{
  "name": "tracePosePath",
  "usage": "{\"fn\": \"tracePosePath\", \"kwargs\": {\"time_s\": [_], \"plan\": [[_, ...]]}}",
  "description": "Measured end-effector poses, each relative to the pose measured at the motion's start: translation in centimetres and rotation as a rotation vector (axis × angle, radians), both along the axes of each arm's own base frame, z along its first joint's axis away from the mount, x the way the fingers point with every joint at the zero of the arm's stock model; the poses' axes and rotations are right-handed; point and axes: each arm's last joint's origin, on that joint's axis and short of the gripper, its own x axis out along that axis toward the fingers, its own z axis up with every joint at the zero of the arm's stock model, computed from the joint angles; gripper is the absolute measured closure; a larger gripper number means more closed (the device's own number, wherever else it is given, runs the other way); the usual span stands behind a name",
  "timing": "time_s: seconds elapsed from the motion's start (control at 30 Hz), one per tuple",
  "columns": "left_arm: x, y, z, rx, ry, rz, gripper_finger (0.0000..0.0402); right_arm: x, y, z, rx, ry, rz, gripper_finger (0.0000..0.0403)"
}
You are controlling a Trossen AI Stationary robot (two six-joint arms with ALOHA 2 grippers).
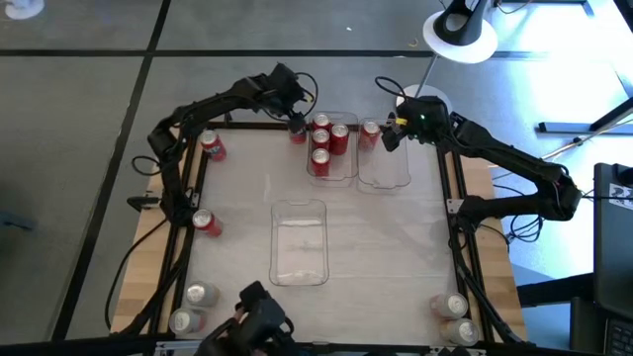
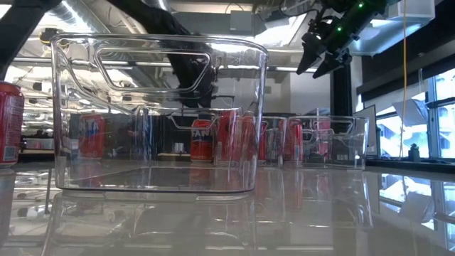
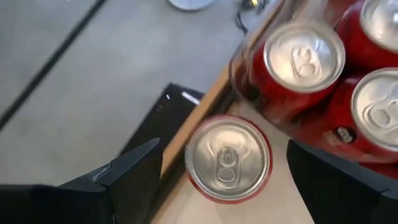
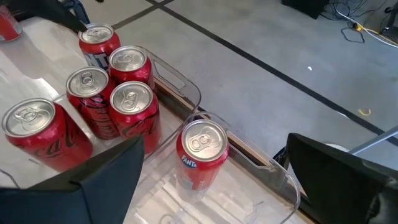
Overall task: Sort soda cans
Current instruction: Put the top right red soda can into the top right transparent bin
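A red soda can (image 3: 228, 158) with a silver top stands on the table at the far edge, just outside the far middle clear bin (image 1: 348, 170). My left gripper (image 3: 224, 149) hangs open above it, one finger on either side, touching nothing. That bin holds several red cans (image 1: 321, 138). My right gripper (image 1: 389, 138) is open in the air over the far right clear bin (image 1: 386, 173), in which one red can (image 4: 202, 152) stands upright.
An empty clear bin (image 1: 300, 242) stands at the table's middle. Loose cans stand at the left edge (image 1: 213, 146) (image 1: 206, 222), the near left corner (image 1: 193, 307) and the near right corner (image 1: 455, 316). The dark table frame (image 3: 155, 118) runs close behind the can under my left gripper.
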Motion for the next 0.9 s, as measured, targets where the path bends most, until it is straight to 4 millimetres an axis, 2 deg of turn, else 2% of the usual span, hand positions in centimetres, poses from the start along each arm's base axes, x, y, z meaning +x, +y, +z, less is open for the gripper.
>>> {"fn": "tracePosePath", "kwargs": {"time_s": [0.2,0.7,0.9], "plan": [[0.1,0.5,-1.0,-0.08,-0.041,-0.004,0.0073,0.0,0.0,0.0,-0.01,0.01,0.01,0.001],[-0.1,1.1,-1.8,-0.094,-0.023,0.018,0.0073,0.0,0.0,0.0,0.001,0.003,0.023,0.001],[0.5,1.5,-3.6,-0.128,0.006,0.025,0.0073,0.1,0.1,0.0,0.006,0.0,0.029,0.001]]}}
